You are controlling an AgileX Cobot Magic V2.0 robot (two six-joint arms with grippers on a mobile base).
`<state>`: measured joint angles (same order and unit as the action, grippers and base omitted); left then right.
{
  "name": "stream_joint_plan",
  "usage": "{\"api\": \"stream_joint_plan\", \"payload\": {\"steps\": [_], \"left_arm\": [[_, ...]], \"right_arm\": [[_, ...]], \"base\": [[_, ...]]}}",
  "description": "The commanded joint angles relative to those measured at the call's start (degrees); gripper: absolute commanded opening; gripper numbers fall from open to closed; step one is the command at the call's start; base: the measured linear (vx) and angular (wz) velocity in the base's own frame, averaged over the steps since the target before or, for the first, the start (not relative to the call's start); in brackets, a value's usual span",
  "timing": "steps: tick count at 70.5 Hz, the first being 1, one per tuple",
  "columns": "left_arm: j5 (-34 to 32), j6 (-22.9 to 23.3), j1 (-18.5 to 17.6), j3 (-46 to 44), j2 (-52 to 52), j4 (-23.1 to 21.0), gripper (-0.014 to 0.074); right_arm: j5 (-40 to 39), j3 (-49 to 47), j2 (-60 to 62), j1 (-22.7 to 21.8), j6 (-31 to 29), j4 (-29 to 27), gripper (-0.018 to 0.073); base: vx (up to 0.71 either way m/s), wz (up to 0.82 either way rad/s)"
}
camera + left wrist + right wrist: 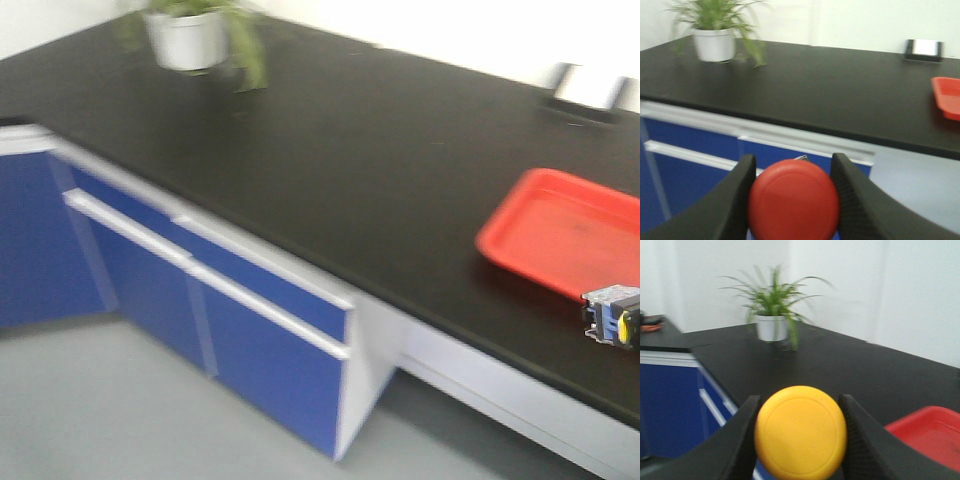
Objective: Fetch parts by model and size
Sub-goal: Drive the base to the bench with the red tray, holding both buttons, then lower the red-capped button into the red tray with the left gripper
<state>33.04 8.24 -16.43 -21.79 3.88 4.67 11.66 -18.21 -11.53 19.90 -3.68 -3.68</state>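
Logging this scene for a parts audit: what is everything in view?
Red mushroom-cap push-button switch: one, red, in left gripper.
Yellow mushroom-cap push-button switch: one, yellow, in right gripper.
Flat plastic tray: one, red, right on countertop.
Potted plant: one, green, white pot, countertop's far corner.
Small box: one, black with white plate, countertop's back edge.
Countertop: one, black, across all views.
Cabinet doors: several, blue, white handles, below countertop.
Grippers: two, black fingers, each shut on its switch.
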Motion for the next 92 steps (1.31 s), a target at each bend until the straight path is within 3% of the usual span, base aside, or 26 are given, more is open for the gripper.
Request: {"api": "stream_joint_plan", "payload": {"steps": [1, 50, 92], "left_arm": [[-4.9, 0.1, 0.0, -1.4, 0.8, -0.1, -0.0008], [-4.9, 0.1, 0.0, -1.4, 0.8, -0.1, -0.0008], [-4.9, 0.1, 0.0, -1.4, 0.8, -0.1, -0.0008]], "right_arm": [[-4.8, -1.8, -0.8, -0.2, -0.5, 0.1, -0.0010], [-4.8, -1.8, -0.8, -0.2, -0.5, 0.1, -0.0010], [-4.8, -1.8, -0.9, -0.2, -0.5, 0.1, -0.0010]], "base": [[0.22, -0.87], [0.19, -0.72], [0.13, -0.14]]}}
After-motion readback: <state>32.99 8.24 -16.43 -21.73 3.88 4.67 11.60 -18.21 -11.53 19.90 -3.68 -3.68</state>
